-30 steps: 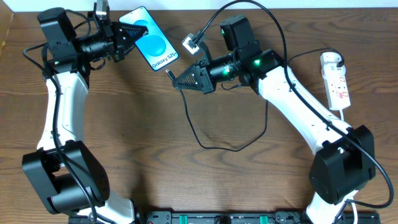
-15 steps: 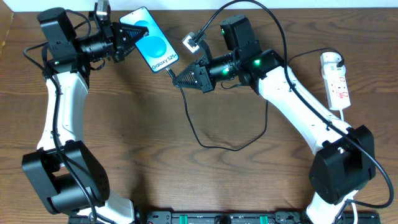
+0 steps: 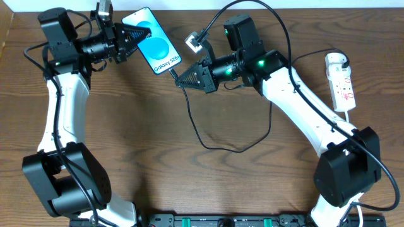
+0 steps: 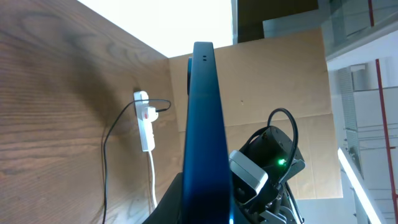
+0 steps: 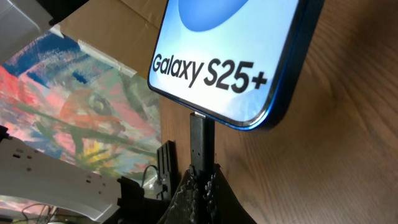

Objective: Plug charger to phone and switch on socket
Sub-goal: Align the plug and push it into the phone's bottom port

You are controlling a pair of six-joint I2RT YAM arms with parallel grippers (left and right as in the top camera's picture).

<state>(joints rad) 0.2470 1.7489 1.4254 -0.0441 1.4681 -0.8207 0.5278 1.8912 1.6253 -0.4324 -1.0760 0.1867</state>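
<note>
Carefully, I thought, the right gripper [image 3: 180,80], pinched tight on the charger plug [image 5: 201,140] at the bottom edge of the phone [image 3: 154,45], should push straight in while the left gripper [image 3: 129,39] squeezed that phone at the far left of the table [image 3: 189,183].

the phone [image 5: 249,37] carries the words "galaxy s25+" in black letters on the pale lower part of its blue screen, close to its bottom edge; from overhead the same words read small there.

A dark wooden table [image 3: 145,151], with brown cardboard [image 4: 298,81] and a colourful painting [image 5: 81,106] beyond it.
</note>
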